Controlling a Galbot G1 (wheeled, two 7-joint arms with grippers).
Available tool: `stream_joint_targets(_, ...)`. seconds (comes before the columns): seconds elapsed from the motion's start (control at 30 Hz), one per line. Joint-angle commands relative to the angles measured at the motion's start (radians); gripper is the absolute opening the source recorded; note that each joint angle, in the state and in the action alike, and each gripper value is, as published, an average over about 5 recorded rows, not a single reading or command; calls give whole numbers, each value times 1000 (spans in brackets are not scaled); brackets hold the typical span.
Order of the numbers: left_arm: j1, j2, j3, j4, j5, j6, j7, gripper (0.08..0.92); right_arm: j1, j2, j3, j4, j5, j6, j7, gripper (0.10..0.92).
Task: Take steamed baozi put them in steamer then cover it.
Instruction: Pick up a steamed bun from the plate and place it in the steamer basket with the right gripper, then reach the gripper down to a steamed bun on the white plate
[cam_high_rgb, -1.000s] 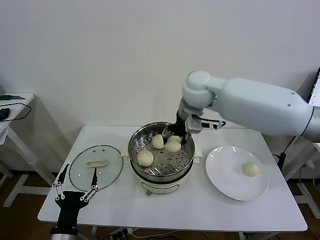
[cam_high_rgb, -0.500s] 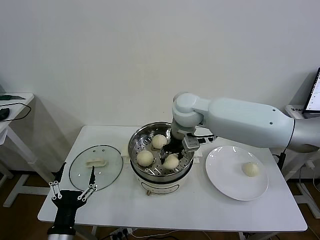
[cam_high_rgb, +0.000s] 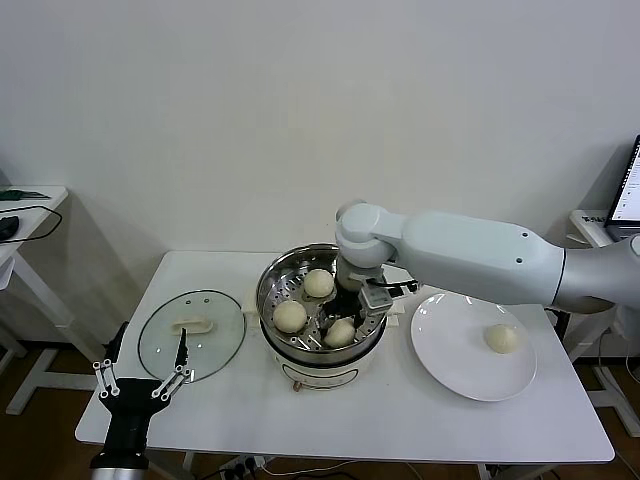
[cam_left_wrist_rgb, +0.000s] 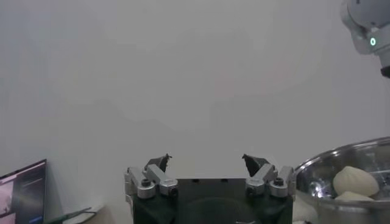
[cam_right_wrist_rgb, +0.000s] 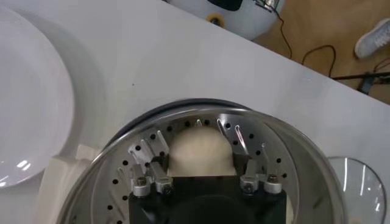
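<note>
White table: baozi seemingly between right jaws.

Left gripper with fingers spread wide apart, nothing between them, against a plain wall. Beyond one finger, steamer rim, shiny, with baozi inside. Part of the right arm above it. Laptop edge opposite.

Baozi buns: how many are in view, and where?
4. Three cream-white round baozi sit in the shiny steel steamer: far, left, and one between the right gripper's fingers. The fourth lies on the flat white plate.
</note>
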Motion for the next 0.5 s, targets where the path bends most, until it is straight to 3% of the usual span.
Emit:
stream_joint_targets(0.03, 0, 1, -3, -4, -8, -1, -4, 823, -9, 9, 1, -7, -12, 13, 4, 777)
stream_joint_targets(0.2, -2, 2, -4, -5, -11, 1, -4, 823, 17, -3, 11, -12, 7, -3, 12, 819)
stream_joint_targets(0.5, -6, 6, 1, -4, -11, 6, -4, 823, 38, -139, 222, -87, 60, -47, -23, 823)
